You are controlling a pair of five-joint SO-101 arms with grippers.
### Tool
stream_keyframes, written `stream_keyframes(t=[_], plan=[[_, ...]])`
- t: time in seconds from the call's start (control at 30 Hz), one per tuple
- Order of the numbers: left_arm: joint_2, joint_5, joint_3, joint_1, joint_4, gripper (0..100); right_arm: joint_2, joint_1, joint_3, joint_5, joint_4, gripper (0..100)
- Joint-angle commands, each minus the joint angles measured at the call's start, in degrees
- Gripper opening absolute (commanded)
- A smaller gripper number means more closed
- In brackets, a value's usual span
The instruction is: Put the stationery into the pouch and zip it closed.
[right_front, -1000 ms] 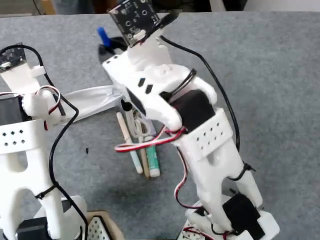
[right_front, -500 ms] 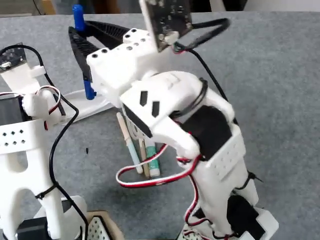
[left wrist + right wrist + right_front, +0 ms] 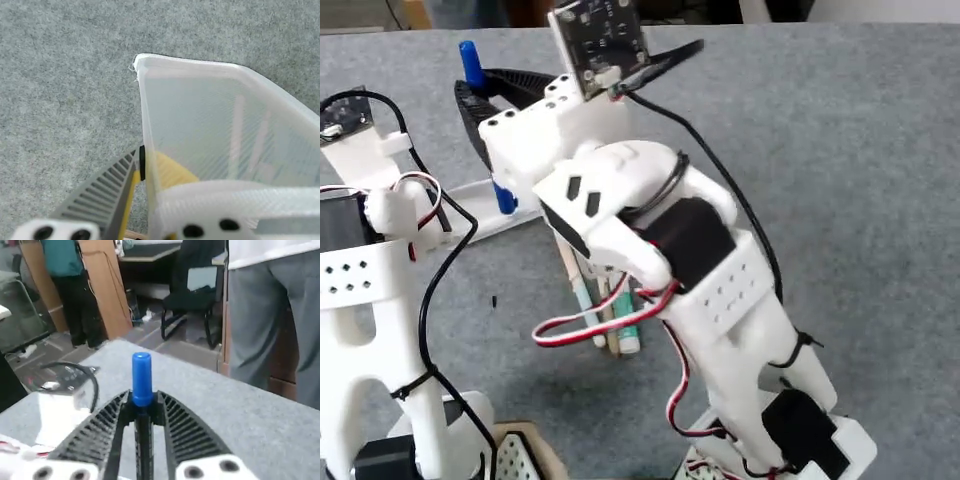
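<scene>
Grey table [image 3: 860, 120] carries a translucent white pouch [image 3: 200, 115], left jaws pinching it.

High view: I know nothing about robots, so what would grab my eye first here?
Likely the big white right arm across the table's middle, its right gripper shut on a blue pen held up above the grey table. Next comes the clear pouch, its edge pinched by the left gripper. Some loose pens lie on the table under the right arm.
</scene>
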Motion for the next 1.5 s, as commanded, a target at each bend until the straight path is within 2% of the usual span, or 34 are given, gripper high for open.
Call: stream_keyframes(t=[0.0, 0.2, 0.5, 0.67, 0.83, 1.0, 1.13, 1.27, 1.33, 1.47], plan=[[0.0, -0.1, 0.0, -1.1, -0.9, 3, -1.4, 1.6, 0.8, 0.8, -3.5, 1.2], [-0.4, -0.1, -0.1, -1.3, -0.9, 3, -0.4, 3.8, 4.4, 0.9, -7.6, 1.2], [-0.1, -0.1, -0.2, -1.6, -1.1, 3, -1.0, 3.9, 11.1, 0.9, -7.3, 1.2], [0.0, 0.1, -0.2, -1.7, -1.6, 3, -4.5, 3.9, 11.3, 1.5, -1.6, 1.2], [0.0, 0.3, -0.2, -1.7, -1.7, 3, -6.7, 3.5, 11.3, 7.7, 5.8, 1.2], [0.0, 0.3, -0.2, -1.7, -1.7, 3, -7.1, 3.4, 11.4, 8.2, 11.6, 1.2], [0.0, 0.3, -0.2, -1.7, -1.7, 3, -7.1, 2.5, 14.4, 8.9, 11.9, 1.3], [0.0, 0.3, -0.2, -1.7, -1.7, 3, -7.1, -1.1, 17.7, 14.8, 12.2, 1.7], [0.0, 0.3, -0.2, -1.7, -1.7, 3, -7.1, -2.8, 18.5, 17.6, 13.3, 6.0], [0.0, 0.1, -0.2, -1.7, -1.7, 3, -7.1, -4.3, 16.5, 18.3, 16.5, 21.5]])
